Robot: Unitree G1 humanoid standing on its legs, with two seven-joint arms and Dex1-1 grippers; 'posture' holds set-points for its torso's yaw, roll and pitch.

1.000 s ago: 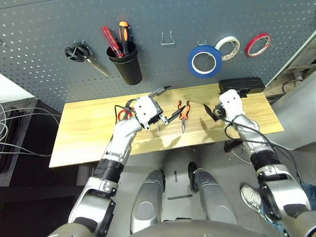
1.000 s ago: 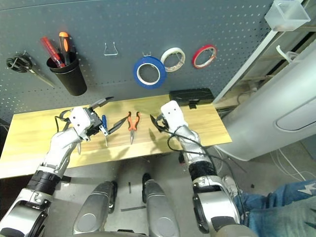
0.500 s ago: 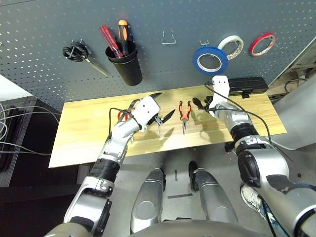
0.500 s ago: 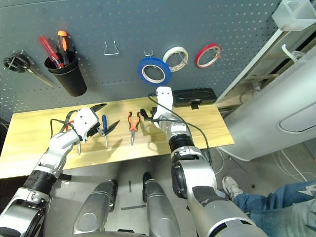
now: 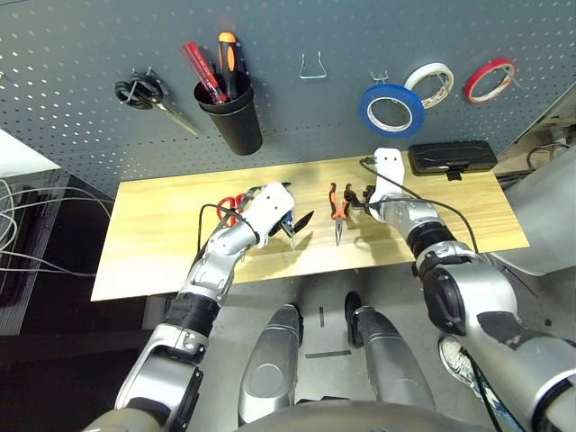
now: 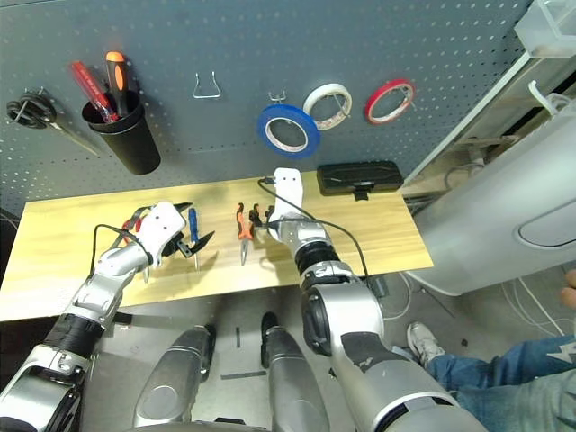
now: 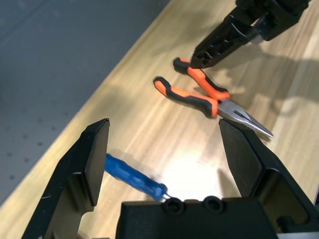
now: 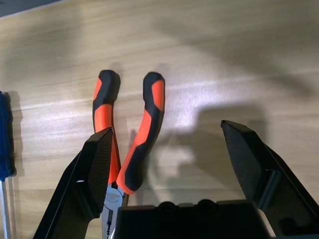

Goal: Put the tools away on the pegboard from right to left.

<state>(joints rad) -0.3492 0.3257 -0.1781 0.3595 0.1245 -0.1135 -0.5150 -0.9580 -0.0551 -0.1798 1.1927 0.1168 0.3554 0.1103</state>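
Right arm: reaches forward over the table [image 5: 153,234], forearm low, its white wrist housing just right of the pliers [image 5: 337,205].
Right gripper [image 8: 172,149]: fingers spread wide and empty, hanging over the pliers' handles; one finger [image 8: 94,174] overlaps the left handle in the right wrist view.
Left arm: bent at the elbow, angled toward the pliers from their left.
Left gripper [image 7: 169,159]: fingers wide apart, holding nothing, above the table with the screwdriver [image 7: 133,177] between them in its own wrist view.
Pliers: flat on the table, orange-and-black handles toward the pegboard [image 5: 81,54], jaws pointing at the robot.
Screwdriver: on the table just left of the pliers, blue handle toward the pegboard; its shaft is cut off by the gripper body in the left wrist view.
Red-handled scissors [image 5: 230,203]: on the table left of the screwdriver, largely hidden behind the left gripper; only red loops show.
Blue tape roll [image 5: 391,109]: hung on the pegboard, above and right of the pliers.
White tape roll [image 5: 430,83], red tape roll [image 5: 490,79]: on the pegboard, right of the blue roll.
Black cup [image 5: 231,119]: on the pegboard, above and left of the pliers, holding red and orange-handled tools.
Black-handled scissors [image 5: 144,94]: hung left of the cup.
Black case [image 5: 452,157]: at the table's back edge, right of the pliers; what it is cannot be told.
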